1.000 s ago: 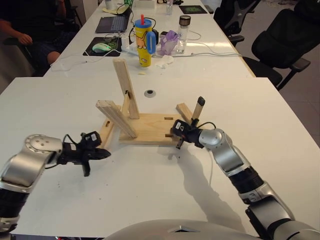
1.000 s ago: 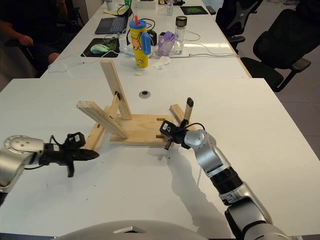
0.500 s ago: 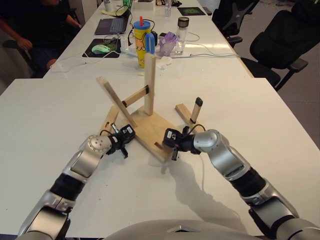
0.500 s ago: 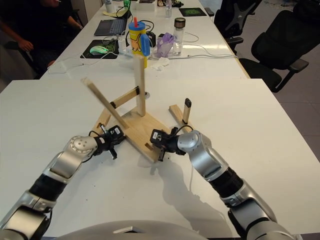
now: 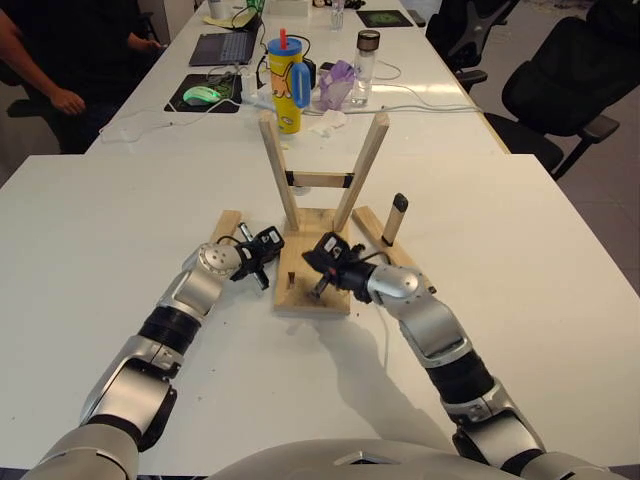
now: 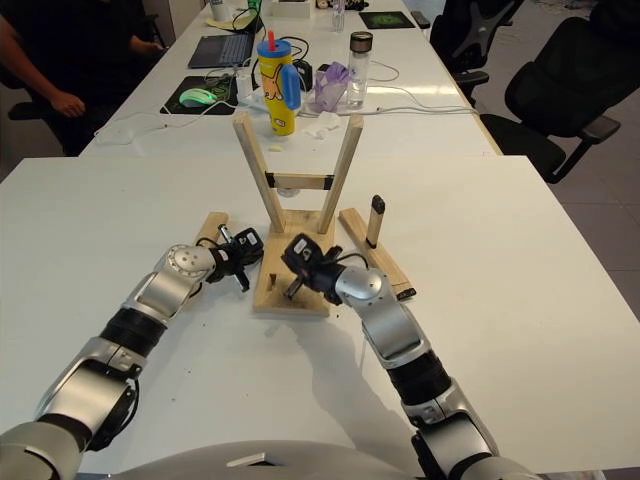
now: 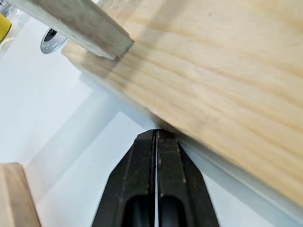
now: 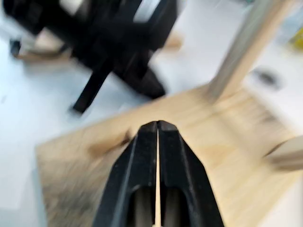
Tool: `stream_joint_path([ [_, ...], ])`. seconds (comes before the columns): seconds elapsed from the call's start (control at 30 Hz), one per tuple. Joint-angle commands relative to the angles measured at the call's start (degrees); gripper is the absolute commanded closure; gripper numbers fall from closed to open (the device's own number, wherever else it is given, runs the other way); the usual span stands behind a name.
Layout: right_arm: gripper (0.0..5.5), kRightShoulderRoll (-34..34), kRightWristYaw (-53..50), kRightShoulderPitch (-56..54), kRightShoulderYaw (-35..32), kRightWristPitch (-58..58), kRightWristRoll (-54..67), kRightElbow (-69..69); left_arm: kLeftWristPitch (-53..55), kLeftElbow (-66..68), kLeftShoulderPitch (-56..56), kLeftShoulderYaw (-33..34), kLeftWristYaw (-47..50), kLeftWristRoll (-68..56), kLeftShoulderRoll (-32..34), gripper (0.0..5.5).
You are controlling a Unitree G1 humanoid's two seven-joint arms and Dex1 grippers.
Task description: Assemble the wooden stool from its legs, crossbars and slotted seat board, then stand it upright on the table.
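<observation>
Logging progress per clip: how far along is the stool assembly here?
Done: two legs and one crossbar stand on the seat board, lying flat on the table. In hand: nothing; the left pincer and right pincer are shut at the board. Left: the loose pieces beside the board, then standing it upright.

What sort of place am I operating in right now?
Most likely an office or meeting room doubling as a workspace: long white tables set end to end, black swivel chairs beside them, and a laptop, a mouse and a yellow cup on the farther one.
</observation>
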Motion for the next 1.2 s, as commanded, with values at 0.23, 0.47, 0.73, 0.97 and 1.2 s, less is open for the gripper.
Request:
stream_joint_path([
  [0.23, 4.54, -8.75, -1.15, 10.84, -16.96, 6.79, 8.62, -7.68, 5.2, -15.08, 12.96, 11.86, -0.26, -7.71, 3.01, 5.11],
  [0.47, 3.37, -15.5, -2.4, 10.87, -15.74, 9.59, 4.67, -2.64, 7.36, -18.37, 13.12, 18.0, -4.78, -16.8, 3.53, 4.0],
  [0.73, 2.43, -16.22, -3.95, 7.96, -13.02, 5.96, 1.29, 9.36, 11.96, -23.73, 13.4, 18.35, -10.64, -25.64, 3.34, 3.24],
  [0.97, 2.43, -15.79, -3.86, 5.27, -12.32, 3.61, 0.88, 14.88, 12.04, -22.83, 12.66, 18.1, -10.36, -25.88, 4.41, 3.24],
  [1.2, 2.62, -16.34, 1.96, 2.78, -10.29, 6.97, 3.03, 21.02, 10.79, -21.66, 11.56, 17.09, -10.61, -25.09, 5.05, 3.24],
])
